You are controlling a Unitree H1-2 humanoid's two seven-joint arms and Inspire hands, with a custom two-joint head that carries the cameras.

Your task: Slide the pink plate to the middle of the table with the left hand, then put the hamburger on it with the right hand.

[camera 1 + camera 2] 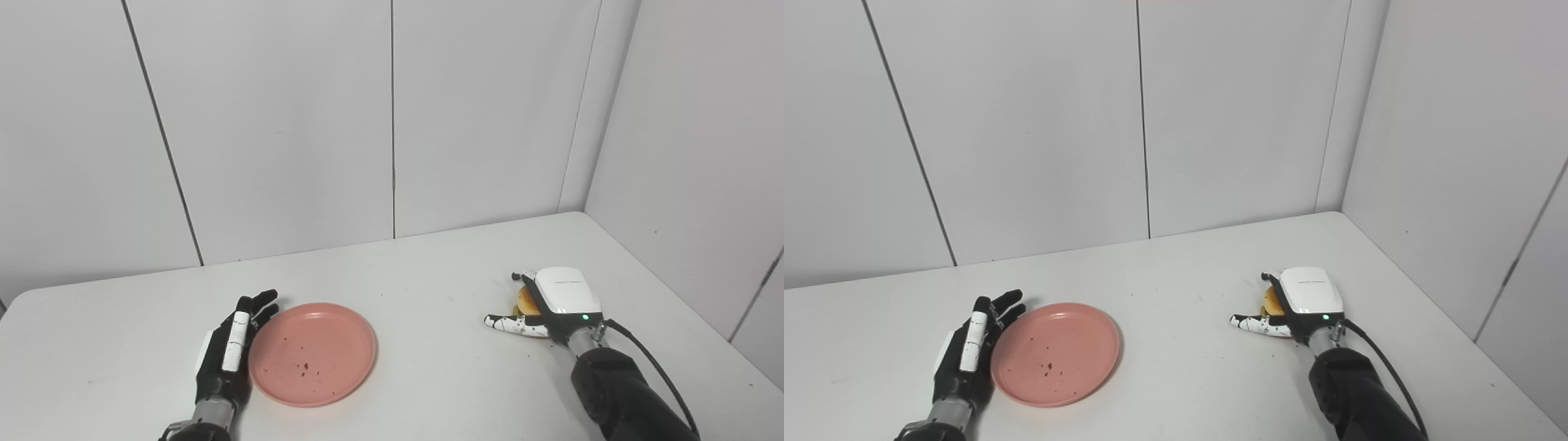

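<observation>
The pink plate point(312, 352) lies flat on the white table point(429, 275), left of its middle, with dark crumbs on it. My left hand point(229, 346) rests open on the table with its fingers straight along the plate's left rim. At the right, the hamburger point(525, 301) sits on the table, mostly hidden under my right hand point(551, 300). Only a tan piece of bun shows. The right hand's fingers curl over the burger's far side. Its thumb lies along the near side, pointing left.
White wall panels close off the back and the right side of the table. A black cable point(655, 367) runs along the right forearm. The table's right edge is near the right arm.
</observation>
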